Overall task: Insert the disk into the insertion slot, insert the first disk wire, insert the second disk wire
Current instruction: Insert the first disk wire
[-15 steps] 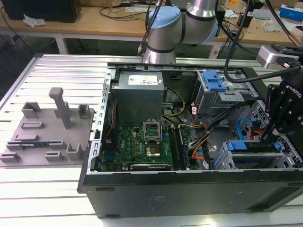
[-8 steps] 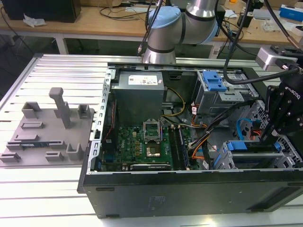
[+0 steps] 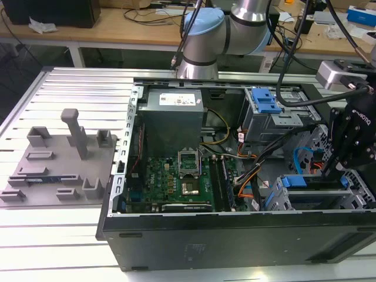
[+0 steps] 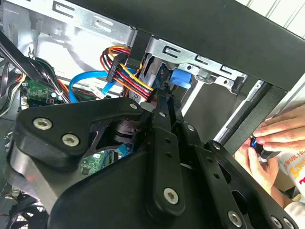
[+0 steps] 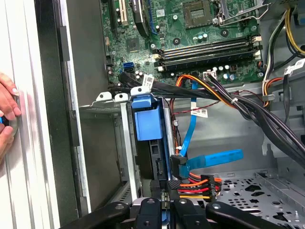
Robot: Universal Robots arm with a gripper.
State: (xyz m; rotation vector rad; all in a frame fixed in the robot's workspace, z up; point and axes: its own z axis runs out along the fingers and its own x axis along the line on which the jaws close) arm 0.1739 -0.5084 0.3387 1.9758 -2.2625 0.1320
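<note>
The disk stands edge-on in the insertion slot, its bright-blue caddy flush with the grey cage. In the exterior view the caddy sits in the cage at the case's front right. A blue disk wire ends in a plug at the disk's rear edge. A black plug with red, yellow and orange wires lies right at my fingertips. My gripper looks shut on this plug, pressed against the disk's rear.
A person's hands rest outside the case wall beside the cage. Black cable bundles cross behind the cage. The motherboard, the power supply and a taller box with a blue tab stand inside the case. Grey fixtures lie on the table.
</note>
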